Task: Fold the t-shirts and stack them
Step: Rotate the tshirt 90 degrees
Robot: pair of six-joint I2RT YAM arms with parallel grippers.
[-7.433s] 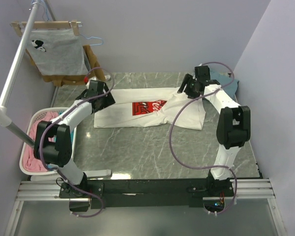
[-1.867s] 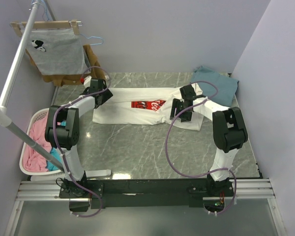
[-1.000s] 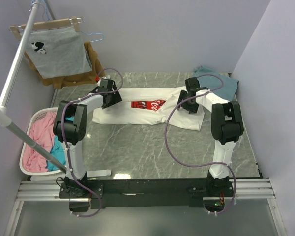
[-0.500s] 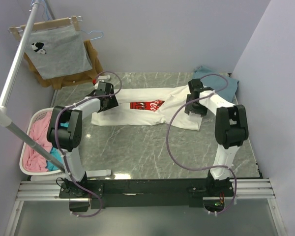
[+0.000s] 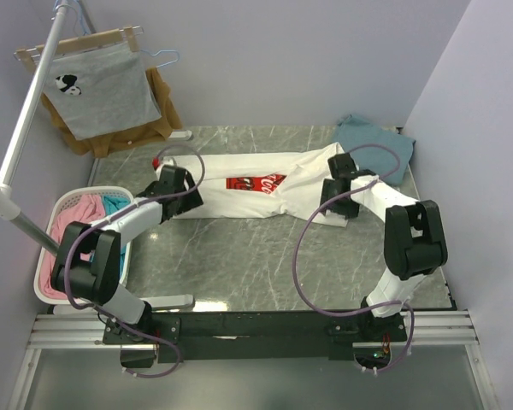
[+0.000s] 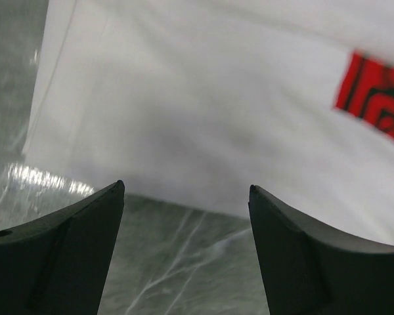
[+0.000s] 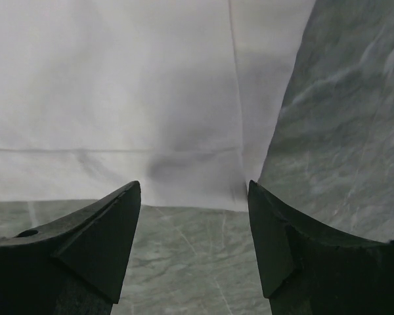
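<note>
The white t-shirt (image 5: pixel 265 198) with the red logo (image 5: pixel 255 182) lies spread across the back of the marble table. My left gripper (image 5: pixel 186 198) is open and empty at the shirt's left near edge; in the left wrist view the hem (image 6: pixel 203 151) lies just beyond the open fingertips (image 6: pixel 111 197). My right gripper (image 5: pixel 335 205) is open and empty at the shirt's right near corner; the cloth edge (image 7: pixel 151 131) lies just ahead in the right wrist view. The teal-blue t-shirt (image 5: pixel 374 145) lies crumpled at the back right corner.
A white laundry basket (image 5: pixel 47 282) with pink and teal cloth stands off the table's left edge. A grey shirt with an animal mark (image 5: pixel 98 90) and a brown garment (image 5: pixel 158 107) hang from a rack at back left. A metal pole (image 5: pixel 21 137) runs along the left.
Both grippers have drawn back from over the shirt toward its near edge. The left arm swung left and nearer; the right gripper moved nearer to the right corner. The shirt still lies rumpled toward its right end.
</note>
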